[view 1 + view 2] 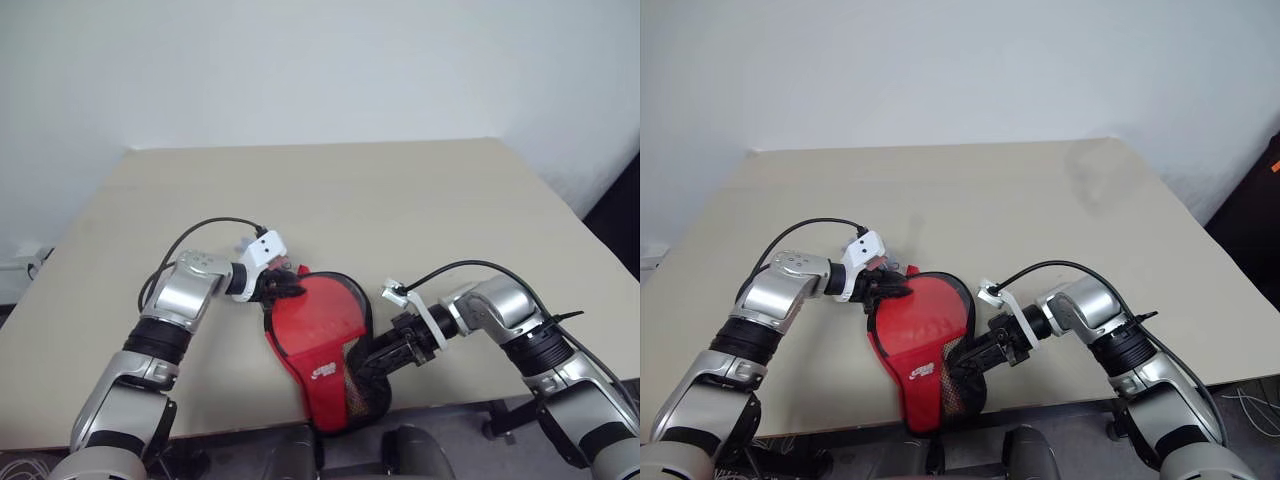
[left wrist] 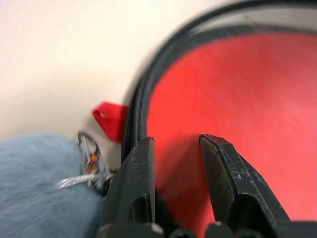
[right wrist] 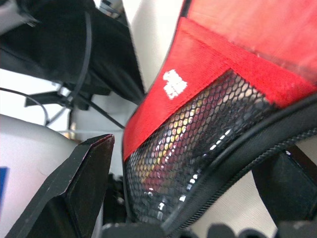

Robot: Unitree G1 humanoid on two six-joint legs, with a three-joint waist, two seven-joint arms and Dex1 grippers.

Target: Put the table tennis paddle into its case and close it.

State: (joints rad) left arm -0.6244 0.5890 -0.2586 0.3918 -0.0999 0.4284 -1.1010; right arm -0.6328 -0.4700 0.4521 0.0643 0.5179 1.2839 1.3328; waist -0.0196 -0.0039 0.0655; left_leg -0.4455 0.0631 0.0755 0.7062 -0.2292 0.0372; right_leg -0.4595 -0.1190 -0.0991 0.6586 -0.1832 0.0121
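Near the table (image 1: 420,190) edge, the right gripper (image 1: 385,357) stood wide around the case (image 1: 325,345); the left gripper (image 2: 176,163), narrow, worked its zip edge, best pulled steadily.

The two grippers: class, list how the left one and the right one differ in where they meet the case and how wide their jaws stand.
The left gripper sits at the round top edge of the case; the right gripper sits at its narrow mesh end. The left jaws stand narrow, astride the black zip edging; the right jaws stand wide, one on each side of the mesh end. Both reach the case from opposite sides above the table.
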